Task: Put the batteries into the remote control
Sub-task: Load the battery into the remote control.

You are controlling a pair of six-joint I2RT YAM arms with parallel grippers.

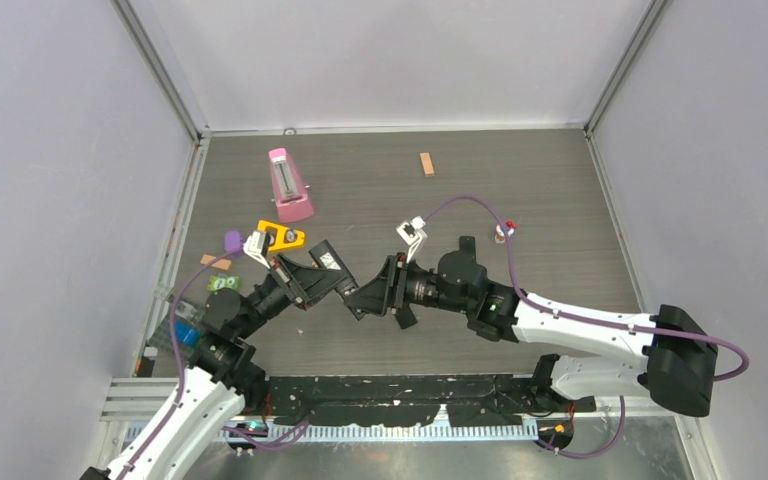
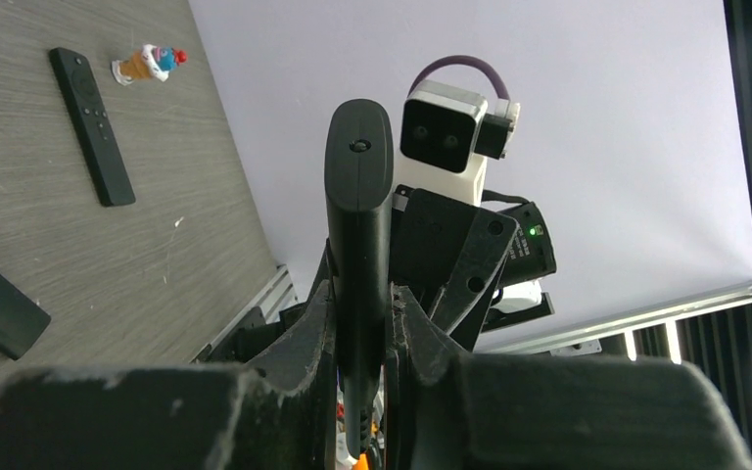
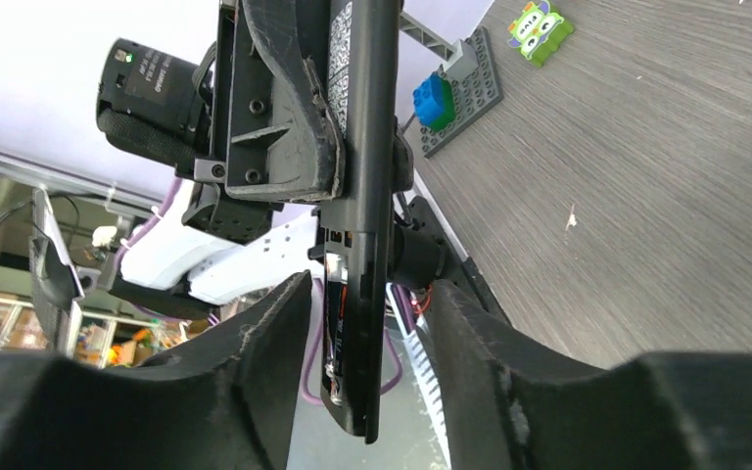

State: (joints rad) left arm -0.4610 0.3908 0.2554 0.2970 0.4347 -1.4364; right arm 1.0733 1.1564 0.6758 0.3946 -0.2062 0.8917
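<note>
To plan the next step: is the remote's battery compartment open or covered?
Open. In the right wrist view the remote has an uncovered bay, a battery inside.

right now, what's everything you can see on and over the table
remote: 1, black, off the table, clamped by left end effector
battery: 1 seen, red and dark, in the remote's open bay
second remote: 1, black, flat on table
slab: 1, black, flat, near second remote
figure: 1, multicoloured, by second remote's far end
pink wedge: 1, far left
block: 1, tan, far middle
yellow piece: 1, left, near pink wedge
purple piece: 1, left of yellow piece
green toy: 1, left edge
brick: 1, blue, on grey baseplate
left end effector: shut on remote
right end effector: open, jaws either side of remote's end
</note>
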